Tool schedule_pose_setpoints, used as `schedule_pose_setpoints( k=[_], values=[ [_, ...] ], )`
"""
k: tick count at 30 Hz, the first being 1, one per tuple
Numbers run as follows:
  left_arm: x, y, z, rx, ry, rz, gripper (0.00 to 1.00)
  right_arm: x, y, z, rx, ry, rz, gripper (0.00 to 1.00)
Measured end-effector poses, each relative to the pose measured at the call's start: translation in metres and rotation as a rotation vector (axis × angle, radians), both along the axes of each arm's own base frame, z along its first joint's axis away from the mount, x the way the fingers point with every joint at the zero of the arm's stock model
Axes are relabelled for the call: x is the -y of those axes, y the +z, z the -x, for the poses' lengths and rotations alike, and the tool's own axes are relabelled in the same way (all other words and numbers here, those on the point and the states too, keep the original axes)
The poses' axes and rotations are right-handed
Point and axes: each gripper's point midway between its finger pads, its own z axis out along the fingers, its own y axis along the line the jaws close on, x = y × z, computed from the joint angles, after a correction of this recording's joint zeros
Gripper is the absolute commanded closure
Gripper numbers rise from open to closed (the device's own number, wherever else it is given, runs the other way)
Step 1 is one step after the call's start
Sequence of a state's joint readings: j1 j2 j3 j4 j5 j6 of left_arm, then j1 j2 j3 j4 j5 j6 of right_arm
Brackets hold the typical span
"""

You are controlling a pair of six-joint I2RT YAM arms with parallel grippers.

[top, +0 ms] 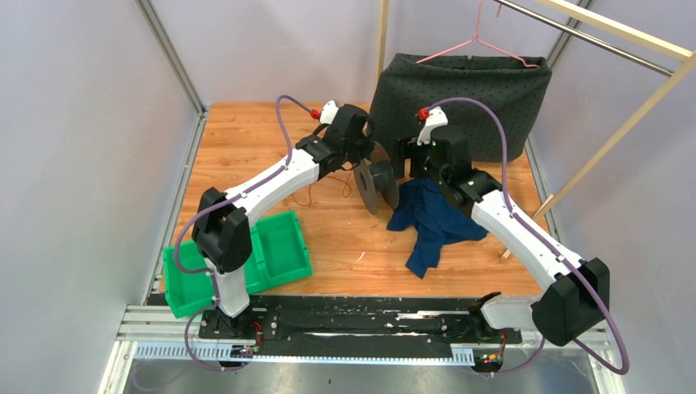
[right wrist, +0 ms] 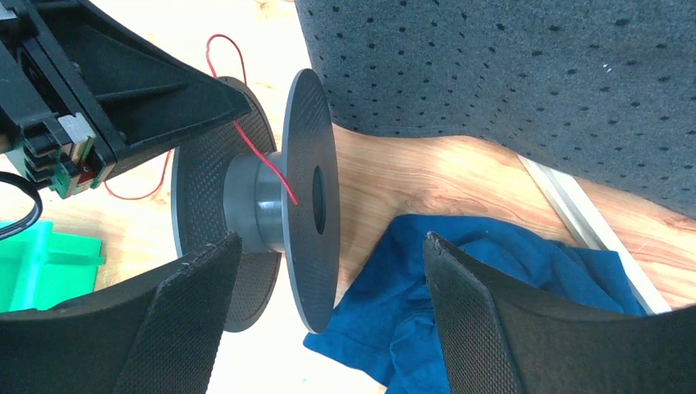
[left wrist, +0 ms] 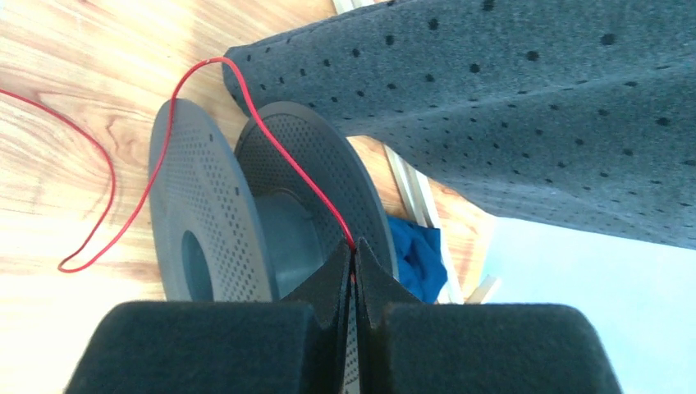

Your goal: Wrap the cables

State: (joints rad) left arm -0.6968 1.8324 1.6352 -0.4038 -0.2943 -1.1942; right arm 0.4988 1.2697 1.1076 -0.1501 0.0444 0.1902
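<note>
- Pinching the red cable (left wrist: 215,61), the left gripper (left wrist: 353,251) is clenched beside the grey spool (left wrist: 205,205).
- Cable slack loops across the wooden table (left wrist: 49,328).
- The right gripper (right wrist: 330,240) is spread wide, beside the spool.

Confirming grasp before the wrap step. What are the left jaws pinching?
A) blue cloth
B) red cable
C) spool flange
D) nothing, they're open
B: in the left wrist view the left gripper has its jaws shut, and the red cable runs straight into the seam between them, just in front of the spool.
</note>
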Motion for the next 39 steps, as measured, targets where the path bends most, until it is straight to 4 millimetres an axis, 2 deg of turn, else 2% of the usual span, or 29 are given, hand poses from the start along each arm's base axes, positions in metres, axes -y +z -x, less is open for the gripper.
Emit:
schedule_pose_setpoints(
  k=[4,12,18,21,28,34,39],
  values=[
    [-0.004,-0.002,-0.001,0.003,-0.019,-0.017,1.0,0.001,-0.002,0.0,-0.005,-0.004,-0.002,0.16],
    [0.004,0.024,-0.002,0.089,-0.104,0.017,1.0,0.001,-0.002,0.0,-0.005,-0.004,-0.003,0.16],
    [0.011,0.029,0.0,0.114,-0.189,-0.03,1.0,-0.003,0.001,0.0,0.003,0.011,-0.015,0.16],
    [0.016,0.023,0.0,0.112,-0.223,-0.045,1.0,-0.006,0.002,0.0,0.007,0.028,-0.024,0.16],
    [0.022,-0.003,0.0,0.064,-0.26,-0.075,1.0,-0.015,-0.005,0.0,-0.016,0.069,-0.034,0.16],
    [0.024,-0.008,0.003,0.05,-0.277,-0.067,1.0,-0.022,-0.015,-0.003,-0.041,0.087,-0.041,0.19],
    [0.026,-0.008,0.005,0.04,-0.279,-0.051,1.0,-0.023,-0.024,-0.005,-0.044,0.091,-0.033,0.25]
  ],
)
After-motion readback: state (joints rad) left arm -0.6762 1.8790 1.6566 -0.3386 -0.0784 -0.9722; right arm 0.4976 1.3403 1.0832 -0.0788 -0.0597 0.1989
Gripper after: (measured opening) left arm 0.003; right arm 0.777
